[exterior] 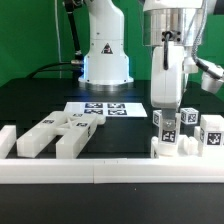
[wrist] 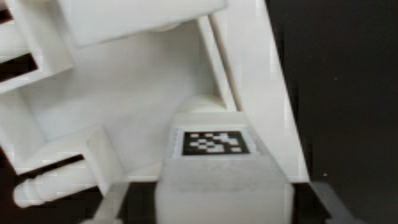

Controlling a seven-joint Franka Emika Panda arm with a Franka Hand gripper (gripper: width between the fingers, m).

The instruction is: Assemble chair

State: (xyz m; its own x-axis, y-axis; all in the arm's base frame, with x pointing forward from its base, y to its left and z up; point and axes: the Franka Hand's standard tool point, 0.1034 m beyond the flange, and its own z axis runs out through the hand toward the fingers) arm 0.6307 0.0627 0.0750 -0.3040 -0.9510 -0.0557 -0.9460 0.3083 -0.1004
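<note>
Exterior view shows the tool (exterior: 166, 108) lowered over the partly built chair (exterior: 188, 128). The chair stands directly below and just beside the tool, pushed against the rail (exterior: 100, 168). I judge the rail acts as a stop, so the assembly cannot slide while parts are pressed in. The tool appears to be pinching an upright tagged bar (exterior: 167, 125) from above, probably so the bar's end can seat straight into the piece under it. In the wrist view the same bar (wrist: 217, 142) runs up between the jaws, with slats (wrist: 54, 60) close beside it. Loose parts (exterior: 50, 135) lie just behind the tool on the desk (exterior: 40, 100). The marker board (exterior: 100, 108) lies farther back.
</note>
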